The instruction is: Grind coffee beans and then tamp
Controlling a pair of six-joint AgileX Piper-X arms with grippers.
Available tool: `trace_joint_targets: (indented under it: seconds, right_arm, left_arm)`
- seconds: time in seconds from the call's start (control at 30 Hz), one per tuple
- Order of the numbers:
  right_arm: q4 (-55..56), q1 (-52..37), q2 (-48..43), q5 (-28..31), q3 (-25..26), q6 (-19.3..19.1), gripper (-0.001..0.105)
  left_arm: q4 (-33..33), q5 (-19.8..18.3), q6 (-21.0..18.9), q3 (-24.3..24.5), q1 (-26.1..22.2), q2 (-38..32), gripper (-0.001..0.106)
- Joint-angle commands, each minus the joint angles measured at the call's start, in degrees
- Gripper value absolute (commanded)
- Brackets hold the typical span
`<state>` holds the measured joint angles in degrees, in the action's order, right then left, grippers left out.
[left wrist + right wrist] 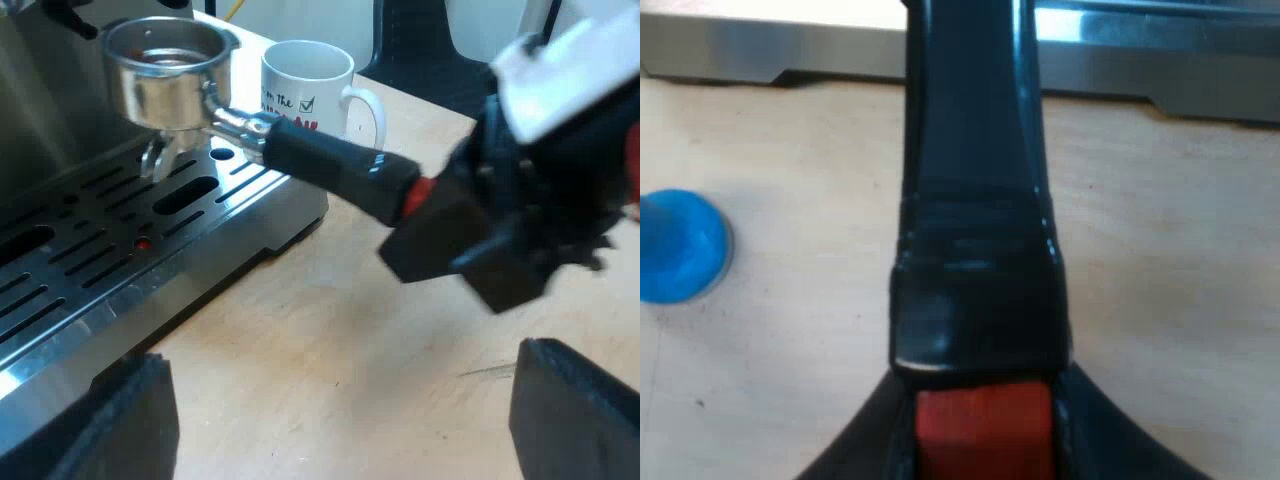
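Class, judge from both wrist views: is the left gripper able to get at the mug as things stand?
Probably not directly. The left gripper is open and empty, but the holder, held by its handle in the right gripper, lies across the way to the mug.

The left hand has two broad, matt black fingers, thick slabs with blunt ends and softly rounded edges. The right hand is black as well. Its fingers are blocky and angular with flat facets, and behind them sits a cluster of dark, ridged and notched parts. Above that cluster is a smooth white casing with squared edges. In the right wrist view, the right hand's fingers are dull black, straight-edged wedges that close on the handle's red end.
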<state>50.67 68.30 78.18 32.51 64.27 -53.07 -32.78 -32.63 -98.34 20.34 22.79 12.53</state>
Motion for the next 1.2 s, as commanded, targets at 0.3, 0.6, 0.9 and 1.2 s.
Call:
trace_joint_targets:
  seconds: [0.3,0.6,0.9,1.2]
  right_arm:
    - [-1.14,6.26,-9.42,5.14,-7.82,-0.7,0.0]
    - [-2.39,11.53,-12.89,5.45,-11.84,-2.46,0.0]
    - [-8.58,13.38,-13.63,1.61,-15.48,-8.82,0.0]
    - [-20.52,11.62,-13.63,-6.18,-22.15,-14.18,0.0]
  left_arm:
    - [0.48,-0.66,-0.49,0.61,0.35,-0.34,0.069]
    - [0.48,-0.66,-0.49,0.61,0.35,-0.34,0.069]
    - [0.05,-0.66,-0.49,0.61,0.35,-0.34,0.069]
    - [0.05,-0.66,-0.49,0.61,0.35,-0.34,0.069]
